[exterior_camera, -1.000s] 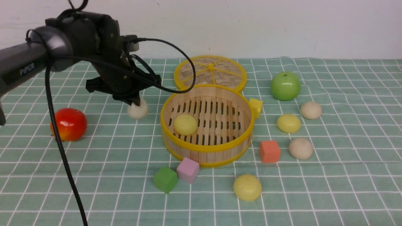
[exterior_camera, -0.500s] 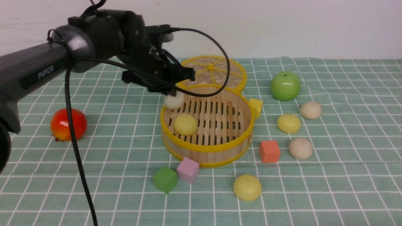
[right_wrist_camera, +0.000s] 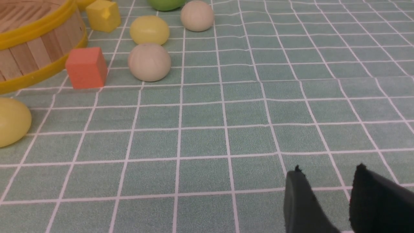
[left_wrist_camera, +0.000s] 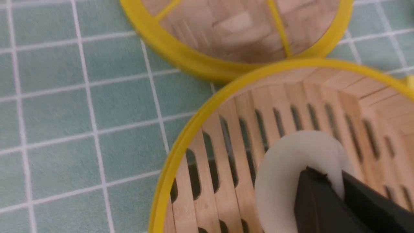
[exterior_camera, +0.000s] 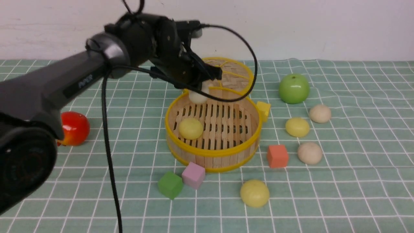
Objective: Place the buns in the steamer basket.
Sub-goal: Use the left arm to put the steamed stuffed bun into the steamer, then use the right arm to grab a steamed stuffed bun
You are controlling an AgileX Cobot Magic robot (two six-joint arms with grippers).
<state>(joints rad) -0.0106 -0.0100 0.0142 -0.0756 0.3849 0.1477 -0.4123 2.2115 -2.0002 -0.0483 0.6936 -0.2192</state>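
Observation:
My left gripper [exterior_camera: 202, 88] is shut on an off-white bun [exterior_camera: 197, 96] and holds it just above the back left part of the steamer basket [exterior_camera: 210, 160]. In the left wrist view the black fingers [left_wrist_camera: 310, 194] pinch this bun [left_wrist_camera: 284, 181] over the slatted floor [left_wrist_camera: 226, 136]. One pale yellow bun [exterior_camera: 190, 128] lies inside the basket. On the cloth to the right lie a yellow bun [exterior_camera: 297, 127] and two beige buns [exterior_camera: 320, 113] [exterior_camera: 310, 153]. Another yellow bun [exterior_camera: 254, 193] lies in front. My right gripper [right_wrist_camera: 328, 170] hangs open over bare cloth, holding nothing.
The woven lid [exterior_camera: 233, 76] lies flat behind the basket. A green apple [exterior_camera: 293, 88] sits at the back right and a red fruit [exterior_camera: 72, 128] at the left. Cubes lie around the basket: yellow [exterior_camera: 263, 110], orange [exterior_camera: 277, 156], pink [exterior_camera: 193, 175] and green [exterior_camera: 170, 184].
My left gripper has lifted the off-white bun from the cloth left of the basket and carried it rightward to over the basket's back part. The right gripper has stayed put.

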